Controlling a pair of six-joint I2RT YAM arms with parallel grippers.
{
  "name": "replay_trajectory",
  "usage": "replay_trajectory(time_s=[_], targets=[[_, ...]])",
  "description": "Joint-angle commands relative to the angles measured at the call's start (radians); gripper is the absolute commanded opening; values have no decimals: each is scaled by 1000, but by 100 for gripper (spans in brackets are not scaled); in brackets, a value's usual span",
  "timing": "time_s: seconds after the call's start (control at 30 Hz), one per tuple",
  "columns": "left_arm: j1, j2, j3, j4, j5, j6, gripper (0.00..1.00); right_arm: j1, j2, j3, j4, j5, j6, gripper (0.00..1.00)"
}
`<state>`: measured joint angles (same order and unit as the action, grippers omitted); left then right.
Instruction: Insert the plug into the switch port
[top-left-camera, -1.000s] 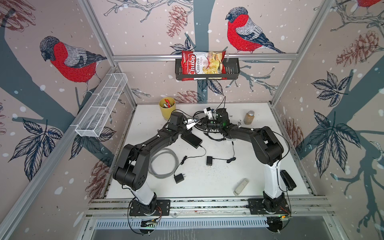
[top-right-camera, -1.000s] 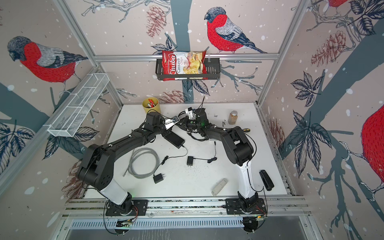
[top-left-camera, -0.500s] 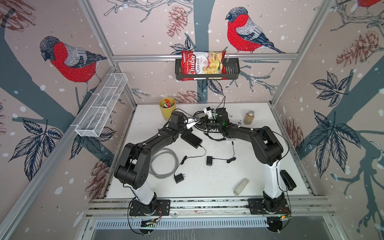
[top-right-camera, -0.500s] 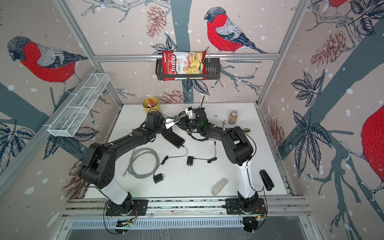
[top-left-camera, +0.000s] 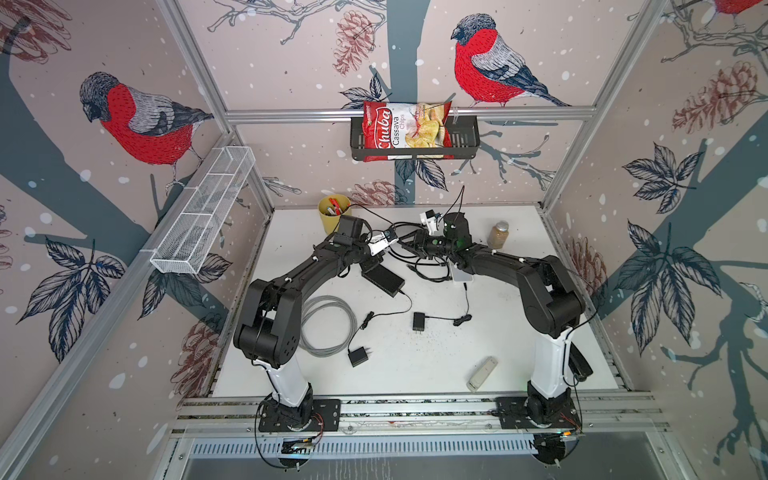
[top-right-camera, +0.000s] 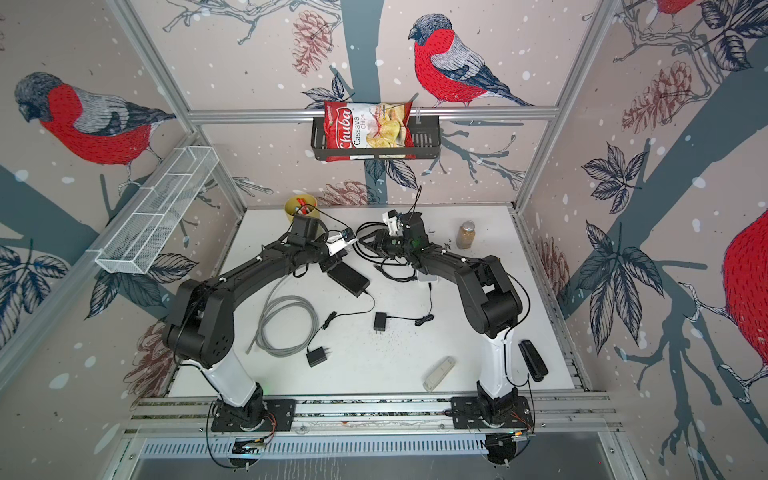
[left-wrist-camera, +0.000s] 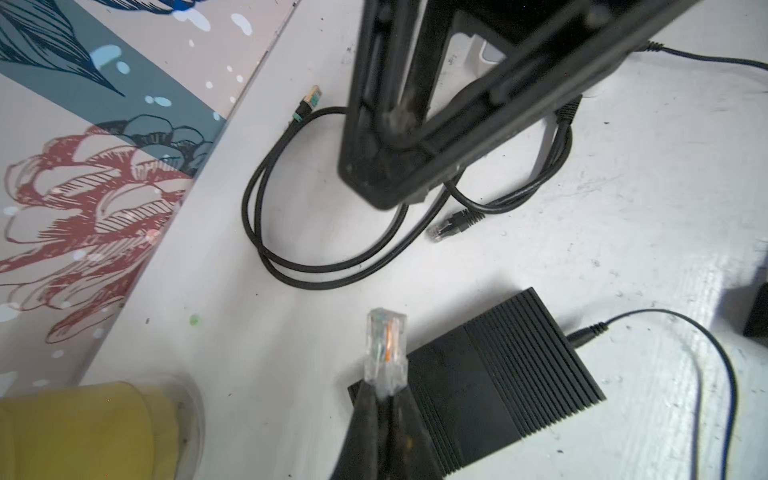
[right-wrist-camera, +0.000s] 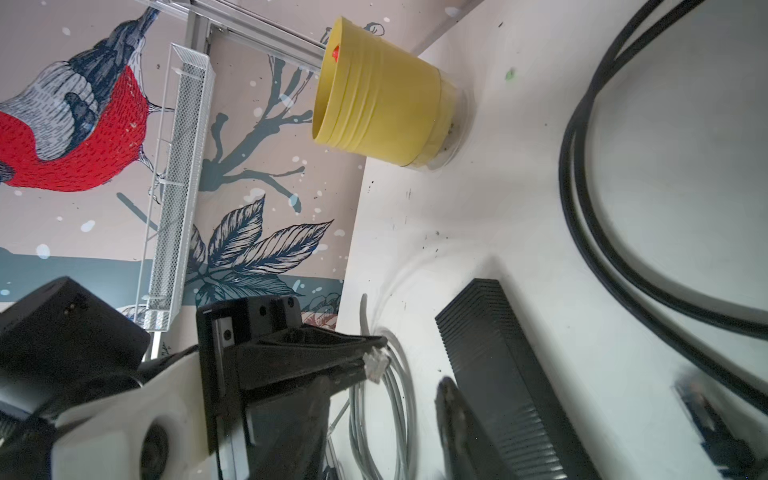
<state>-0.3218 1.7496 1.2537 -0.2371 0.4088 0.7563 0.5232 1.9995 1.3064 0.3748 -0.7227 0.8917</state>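
Plug (left-wrist-camera: 384, 349): clear RJ45 connector. I see it clamped by its rear end between the 2 fingers (left-wrist-camera: 365, 424) of the left gripper (left-wrist-camera: 384, 395). The fingers are closed tight on it and the contact end sticks out free. In the right wrist view the plug stands apart from the network switch (right-wrist-camera: 490, 374), just beside one of its long edges and not seated in it.

Switch: black ribbed box lying flat on the white table (top-left-camera: 436, 361), toward the back and between the 2 arms. A thin power lead (left-wrist-camera: 584, 333) is seated in 1 short side (I cannot see the port face in any view).

Right gripper (right-wrist-camera: 577, 415): its fingers (right-wrist-camera: 455, 409) stand well apart and grip nothing. The coiled grey cable and the bare table show through the gap. A doubled loop of black Ethernet cable (right-wrist-camera: 573, 174) lies on the table just beyond.

Other items: a yellow cup (right-wrist-camera: 374, 95) stands against the back wall, and a coiled grey cable (top-right-camera: 313, 322) lies beside the left arm.
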Motion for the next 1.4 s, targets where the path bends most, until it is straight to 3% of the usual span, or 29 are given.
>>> replay_trajectory(time_s=[0.0, 0.23, 0.53, 0.9, 1.1, 1.37], targets=[[19, 23, 41, -149, 110, 4, 0, 2, -17, 3, -75, 36, -101, 44], [43, 33, 33, -234, 99, -13, 0, 20, -15, 60, -321, 269, -376, 47], [47, -30, -73, -235, 13, -79, 0, 46, 49, 108, -375, 384, -478, 50], [57, -38, -174, -205, -127, -143, 0, 94, 107, 188, -389, 403, -531, 58], [101, -23, -205, -171, -87, -161, 0, 127, 130, 206, -389, 430, -596, 64], [119, 89, -114, -191, -81, -156, 0, 151, 177, 258, -386, 436, -604, 68]])
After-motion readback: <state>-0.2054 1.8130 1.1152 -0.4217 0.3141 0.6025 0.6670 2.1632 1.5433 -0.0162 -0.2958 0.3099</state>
